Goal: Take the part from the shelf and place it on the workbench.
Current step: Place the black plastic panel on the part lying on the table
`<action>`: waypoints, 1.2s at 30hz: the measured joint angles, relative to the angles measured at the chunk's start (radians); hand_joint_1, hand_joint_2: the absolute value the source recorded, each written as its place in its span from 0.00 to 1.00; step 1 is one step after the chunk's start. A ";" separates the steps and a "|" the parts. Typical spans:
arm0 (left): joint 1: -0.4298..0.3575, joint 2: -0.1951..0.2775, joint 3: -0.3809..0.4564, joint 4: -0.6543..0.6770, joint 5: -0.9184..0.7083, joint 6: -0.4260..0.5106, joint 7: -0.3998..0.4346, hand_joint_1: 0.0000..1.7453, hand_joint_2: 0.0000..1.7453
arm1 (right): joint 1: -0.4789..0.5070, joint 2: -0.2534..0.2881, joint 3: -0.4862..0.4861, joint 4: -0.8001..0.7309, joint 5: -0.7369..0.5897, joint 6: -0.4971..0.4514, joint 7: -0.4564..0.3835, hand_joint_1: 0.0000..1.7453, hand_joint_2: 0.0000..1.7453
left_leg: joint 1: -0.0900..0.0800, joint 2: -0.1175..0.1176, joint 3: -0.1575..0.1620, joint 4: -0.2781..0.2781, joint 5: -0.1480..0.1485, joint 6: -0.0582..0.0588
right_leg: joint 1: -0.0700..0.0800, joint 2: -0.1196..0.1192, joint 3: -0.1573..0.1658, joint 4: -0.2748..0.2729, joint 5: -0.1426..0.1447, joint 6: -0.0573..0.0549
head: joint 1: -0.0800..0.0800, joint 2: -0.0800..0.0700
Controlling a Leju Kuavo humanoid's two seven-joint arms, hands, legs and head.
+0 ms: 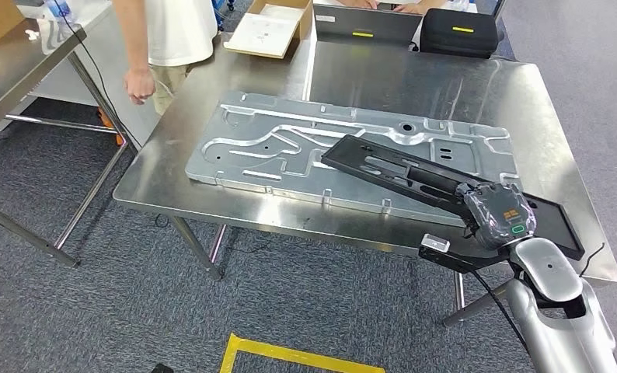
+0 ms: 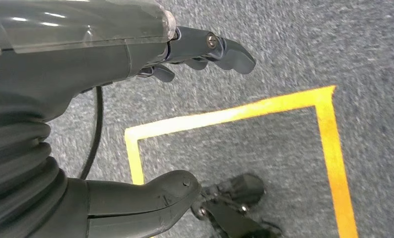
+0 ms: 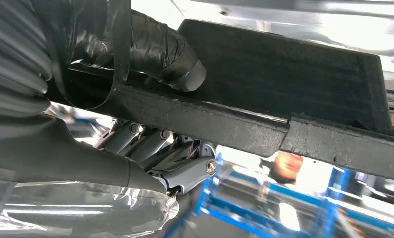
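The part is a long black flat frame [image 1: 399, 169] lying slantwise over the right half of the steel workbench [image 1: 414, 74]. Its far end is above a large silver stamped panel [image 1: 290, 144], and its near end reaches the bench's front right corner. My right hand [image 1: 496, 214] grips the frame near that end. In the right wrist view the taped thumb [image 3: 170, 54] lies over the frame's edge [image 3: 284, 74] with the fingers [image 3: 155, 148] curled underneath. My left hand [image 2: 86, 64] hangs over the carpet, its fingers apart and holding nothing.
A person in a white shirt [image 1: 165, 31] stands at the bench's far left corner. A cardboard box [image 1: 270, 27], a laptop [image 1: 364, 23] and a black case [image 1: 459, 31] sit along the far edge. Another table [image 1: 10, 62] stands left. Yellow tape [image 1: 290, 353] marks the floor.
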 joint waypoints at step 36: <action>-0.001 0.003 -0.012 0.038 -0.017 -0.010 -0.004 0.00 1.00 | -0.052 -0.100 0.091 0.075 0.219 -0.275 0.036 1.00 1.00 | 0.005 0.000 0.021 -0.014 -0.021 0.018 | -0.023 -0.001 -0.151 0.270 -0.099 0.029 | 0.000 0.000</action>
